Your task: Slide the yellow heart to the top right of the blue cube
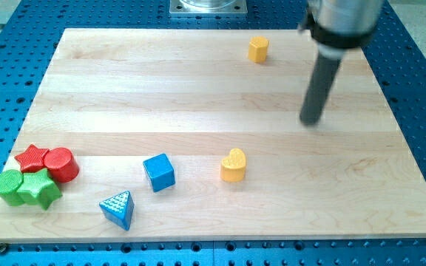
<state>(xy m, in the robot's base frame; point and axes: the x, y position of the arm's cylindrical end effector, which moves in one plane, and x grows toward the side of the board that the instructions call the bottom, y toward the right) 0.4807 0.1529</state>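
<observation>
1. Nearest the view's bottom, a blue ridged plastic triangle (118, 208) lies on the pale wooden board (198, 89).
2. At near left cluster a green cylinder (7, 186), a green star (40, 188), a red star (32, 157) and a red cylinder (61, 164).
3. The yellow plastic heart (233, 165) sits just right of the blue plastic cube (159, 172), its lobes toward the upper left, its point toward the lower right.
4. My tip (311, 120), a bare rod touching no block, stands far right of the heart, well apart.
5. A small yellow block (257, 49) lies farthest back.
</observation>
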